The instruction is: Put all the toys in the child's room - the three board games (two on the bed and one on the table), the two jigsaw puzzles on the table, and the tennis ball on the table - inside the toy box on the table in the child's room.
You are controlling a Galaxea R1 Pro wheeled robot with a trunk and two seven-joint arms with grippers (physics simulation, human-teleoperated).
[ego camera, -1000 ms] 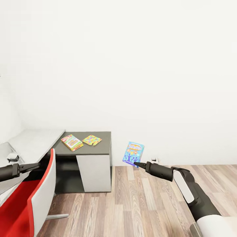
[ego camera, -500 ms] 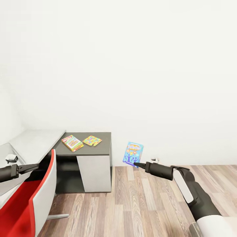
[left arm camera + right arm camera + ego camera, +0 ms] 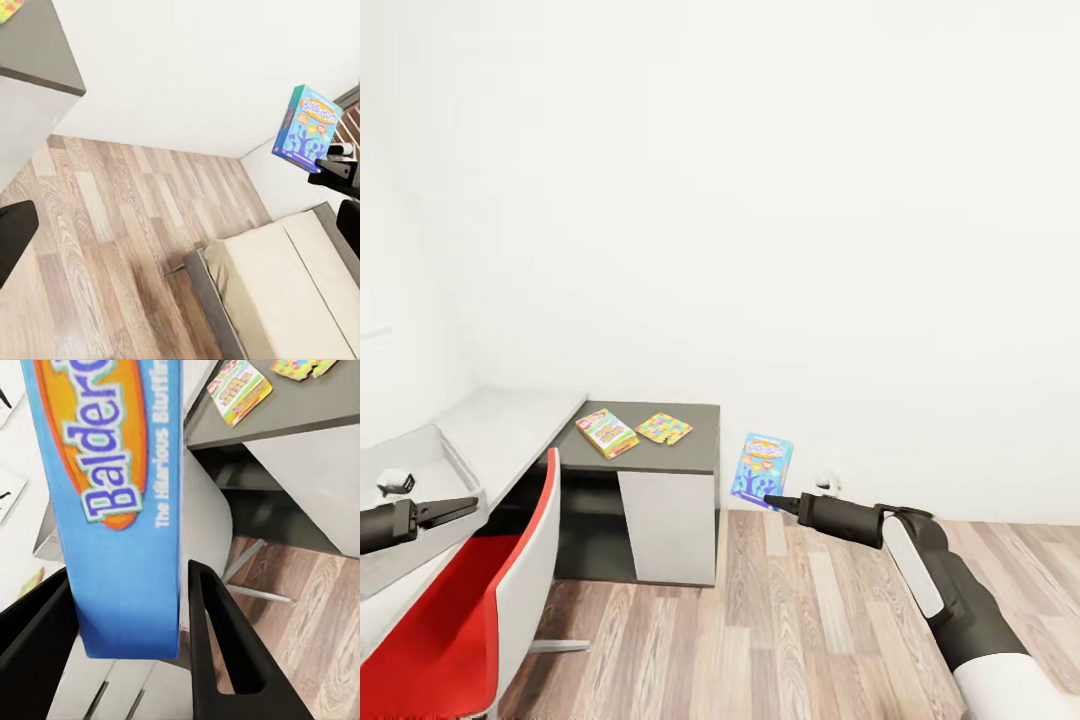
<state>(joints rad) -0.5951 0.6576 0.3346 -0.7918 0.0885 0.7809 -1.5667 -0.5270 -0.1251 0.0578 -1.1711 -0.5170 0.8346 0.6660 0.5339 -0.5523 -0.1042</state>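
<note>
Above the wood-plank floor point(image 3: 800, 620), the right hand point(image 3: 770, 498) is clamped on the lower edge of a blue board game box point(image 3: 762, 468) lettered "Balder…" (the rest of the title runs off the right wrist view), holding it upright in the air near the white wall. From the right wrist camera, the box point(image 3: 112, 502) sits between the two dark fingers point(image 3: 217, 637), which press against its faces.

On the lower dark grey section of the tabletop point(image 3: 700, 455) lie a second board game point(image 3: 606, 432), a flat box with bright print, and just beside it a thin multicoloured jigsaw puzzle point(image 3: 664, 428); they lie apart from each other. The light grey toy box point(image 3: 450, 470) stands on the lighter tabletop section, close to the left hand point(image 3: 465, 505), whose fingers are spread wide open with nothing between them. A red chair point(image 3: 480, 610) stands before the desk.

From the left wrist camera, the beige bed point(image 3: 292, 292) shows beside the floor.
</note>
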